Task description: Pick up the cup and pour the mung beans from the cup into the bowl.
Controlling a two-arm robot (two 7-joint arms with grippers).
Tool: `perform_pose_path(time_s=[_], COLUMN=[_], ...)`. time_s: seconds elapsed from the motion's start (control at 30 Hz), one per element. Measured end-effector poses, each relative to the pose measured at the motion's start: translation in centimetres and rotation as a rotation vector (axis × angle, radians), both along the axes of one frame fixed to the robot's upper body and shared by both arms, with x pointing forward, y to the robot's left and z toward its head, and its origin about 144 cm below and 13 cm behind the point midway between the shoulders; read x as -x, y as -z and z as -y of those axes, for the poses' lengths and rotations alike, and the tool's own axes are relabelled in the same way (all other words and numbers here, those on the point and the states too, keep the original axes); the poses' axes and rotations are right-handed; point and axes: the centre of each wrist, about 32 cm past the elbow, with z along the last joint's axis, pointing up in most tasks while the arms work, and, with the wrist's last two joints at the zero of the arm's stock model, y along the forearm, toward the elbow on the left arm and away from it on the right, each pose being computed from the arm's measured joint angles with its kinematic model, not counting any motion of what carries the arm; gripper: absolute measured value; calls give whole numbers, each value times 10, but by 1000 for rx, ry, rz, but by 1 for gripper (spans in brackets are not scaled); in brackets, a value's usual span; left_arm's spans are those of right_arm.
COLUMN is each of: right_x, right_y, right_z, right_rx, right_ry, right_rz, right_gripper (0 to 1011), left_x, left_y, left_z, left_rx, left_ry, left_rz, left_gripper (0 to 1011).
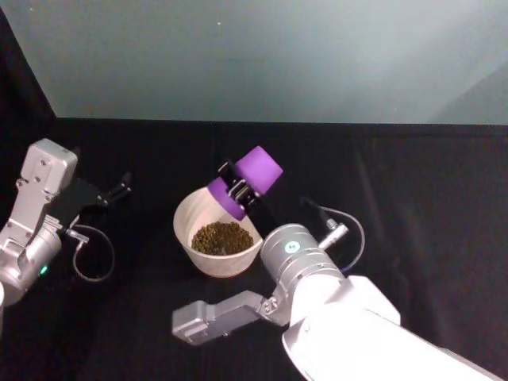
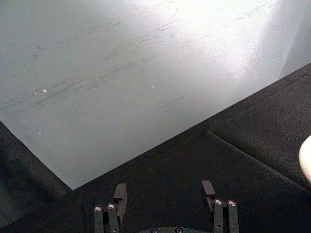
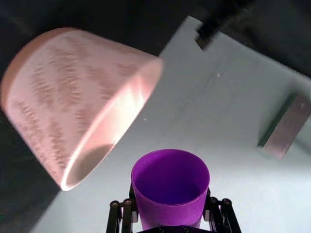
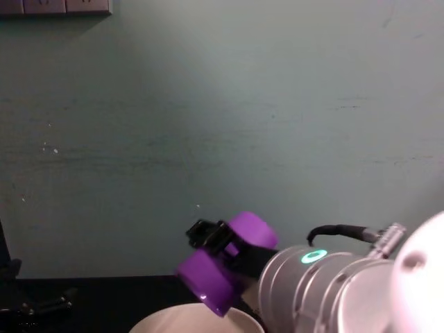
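Now the right claw (image 1: 238, 189) pinches the cup (image 1: 260, 168), tilted mouth-down over the bowl (image 1: 184, 230); the left claw (image 2: 164, 190) sits spread, aside.

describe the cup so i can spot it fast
On the black table, right of the idle left gripper, find the wide white bowl of beans near the middle. Tipped above its far rim, held by the right gripper, is the cup: small, bright purple, and far narrower than the bowl.
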Motion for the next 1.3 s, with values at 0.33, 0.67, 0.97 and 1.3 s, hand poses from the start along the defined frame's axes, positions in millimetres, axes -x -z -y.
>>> perform_pose_path(time_s=[0.33, 0.67, 0.97, 1.3], right_x=[-10, -25, -32, -42], right_y=[-9, -5, 6, 19], right_z=[27, 61, 86, 109], right_rx=[-483, -918, -1210, -1459], right_ry=[57, 82, 114, 128], right_rz=[-131, -254, -341, -471], right_gripper=[718, 718, 718, 718], left_x=[0, 0, 0, 0], left_y=[0, 0, 0, 0], left_z=[0, 0, 0, 0], left_rx=[0, 0, 0, 0], left_ry=[0, 0, 0, 0], left_rz=[0, 0, 0, 0], left_gripper=[1000, 1000, 1000, 1000])
